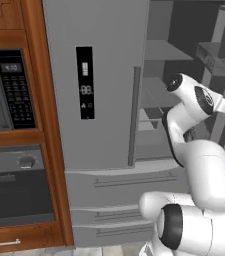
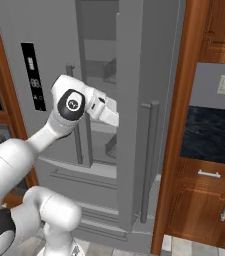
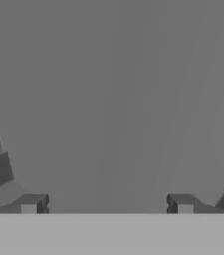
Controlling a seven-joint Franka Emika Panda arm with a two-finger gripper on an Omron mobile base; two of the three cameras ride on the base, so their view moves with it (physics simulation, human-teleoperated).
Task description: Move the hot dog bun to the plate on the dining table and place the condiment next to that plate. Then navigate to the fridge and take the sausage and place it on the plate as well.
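hand view: the gripper [image 3: 107, 204] is seen with both fingertips [image 3: 31, 203] set wide apart, nothing between them, facing a plain grey inner surface of the fridge [image 1: 109, 75]. the sausage is not made out on that surface, so its spot cannot be told. left base view: the right fridge door is swung open, bare shelves are seen, and the hand is set behind the door, against its inner side. right base view: the wrist is placed at the door gap. judged step: the fridge leg, sausage pickup not yet done. next move: the door is to be pushed further open from its inner side.
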